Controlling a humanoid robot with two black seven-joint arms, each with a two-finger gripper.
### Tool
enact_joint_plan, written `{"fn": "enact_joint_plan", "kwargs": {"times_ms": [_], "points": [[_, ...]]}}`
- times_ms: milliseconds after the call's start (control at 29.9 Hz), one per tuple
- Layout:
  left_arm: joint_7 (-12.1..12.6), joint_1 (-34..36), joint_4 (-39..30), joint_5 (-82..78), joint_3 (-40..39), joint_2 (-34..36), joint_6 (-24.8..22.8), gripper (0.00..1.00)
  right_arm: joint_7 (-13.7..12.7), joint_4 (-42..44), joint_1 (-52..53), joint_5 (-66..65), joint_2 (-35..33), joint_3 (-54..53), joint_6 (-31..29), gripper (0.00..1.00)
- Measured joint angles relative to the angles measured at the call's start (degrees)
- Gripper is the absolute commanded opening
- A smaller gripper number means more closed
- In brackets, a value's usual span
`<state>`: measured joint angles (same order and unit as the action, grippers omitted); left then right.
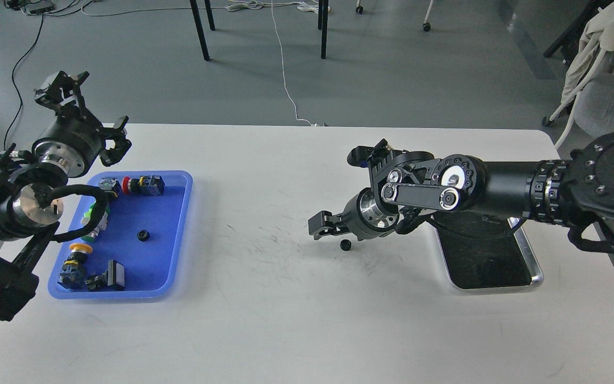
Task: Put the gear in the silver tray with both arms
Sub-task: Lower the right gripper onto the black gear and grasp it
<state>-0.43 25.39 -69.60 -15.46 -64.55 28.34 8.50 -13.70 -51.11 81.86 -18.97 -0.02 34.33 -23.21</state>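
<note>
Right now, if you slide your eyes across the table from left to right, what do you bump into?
Left gripper → blue tray with buttons and a small black gear → right gripper → another small black gear on the table → silver tray.

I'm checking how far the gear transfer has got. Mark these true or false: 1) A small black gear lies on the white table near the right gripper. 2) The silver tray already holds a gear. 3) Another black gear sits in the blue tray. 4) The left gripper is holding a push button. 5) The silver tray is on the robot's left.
1) True: the gear lies on the table just below the right gripper.
2) False: the visible part of the silver tray shows none.
3) True: a second gear sits in the blue tray.
4) False: the left gripper holds nothing.
5) False: it is on the right.
</note>
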Motion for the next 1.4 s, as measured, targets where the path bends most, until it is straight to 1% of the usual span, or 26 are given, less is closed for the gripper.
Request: {"fn": "enact_joint_plan", "kwargs": {"times_ms": [167, 535, 668, 835, 1069, 1136, 1403], "points": [[-0.01, 0.0, 0.0, -0.01, 0.18, -0.03, 0.03, 0.98, -0.02, 1.18, -0.12, -0.25, 0.02, 0.79, -2.04, 0.94], [-0.01, 0.0, 0.0, -0.08, 0.21, -0.02, 0.03, 0.98, -0.03, 1.63, -0.25, 0.05, 0.02, 0.92, -4.37, 0.92], [-0.01, 0.0, 0.0, -0.07, 0.21, -0.02, 0.03, 0.98, -0.08, 2.31, -0.26, 0.15, 0.02, 0.96, -4.7, 0.89], [-0.21, 0.06, 0.0, -0.01, 0.14, -0.11, 0.03, 0.98, -0.1, 2.73, -0.43, 0.19, 0.02, 1.13, -4.79, 0.82], [-0.36, 0.5, -0.09, 0.0, 0.12, -0.13, 0.03, 0.98, -0.07, 3.43, -1.47, 1.28, 0.02, 0.91, -4.79, 0.82], [-0.36, 0.52, -0.09, 0.0, 0.12, -0.13, 0.03, 0.98, -0.05, 3.79, -1.72, 2.05, 0.02, 0.87, -4.79, 0.7], [-0.36, 0.53, -0.49, 0.0, 0.09, 0.01, 0.01, 0.98, -0.34, 5.37, -2.35, 2.62, 0.02, 1.15, -4.79, 0.68]]}}
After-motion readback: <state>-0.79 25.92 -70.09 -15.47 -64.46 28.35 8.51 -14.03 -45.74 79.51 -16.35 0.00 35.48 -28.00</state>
